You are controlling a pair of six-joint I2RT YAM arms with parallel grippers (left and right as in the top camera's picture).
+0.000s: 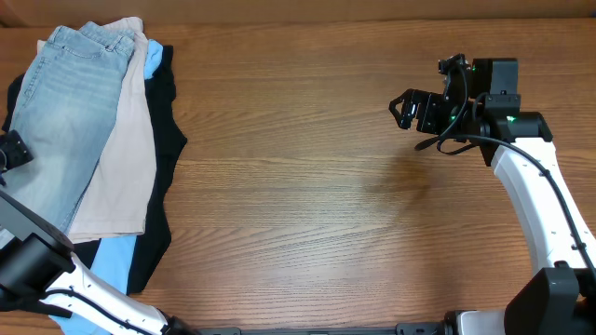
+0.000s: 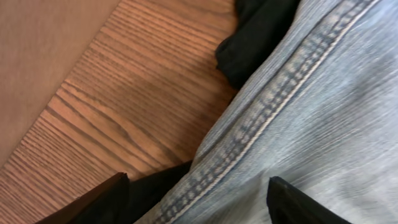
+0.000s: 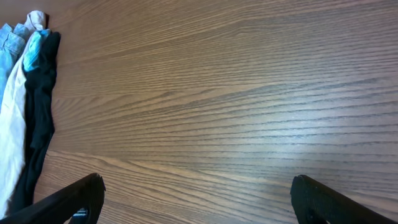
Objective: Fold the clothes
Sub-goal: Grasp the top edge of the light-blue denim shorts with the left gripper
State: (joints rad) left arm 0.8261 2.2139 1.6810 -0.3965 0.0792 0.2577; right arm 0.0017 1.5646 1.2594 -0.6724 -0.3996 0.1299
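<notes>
The light-wash denim shorts lie on top of a pile at the table's left end. Under them are beige shorts, a black garment and a sky-blue garment. My left gripper is at the denim's left edge. In the left wrist view it is open, its fingers straddling the denim's stitched side seam, with black cloth beside it. My right gripper is open and empty above bare wood at the right. The pile shows at the left edge of the right wrist view.
The wooden table stretches between the pile and the right arm. Its left edge runs close to the left gripper. The right arm's white links stand at the right side.
</notes>
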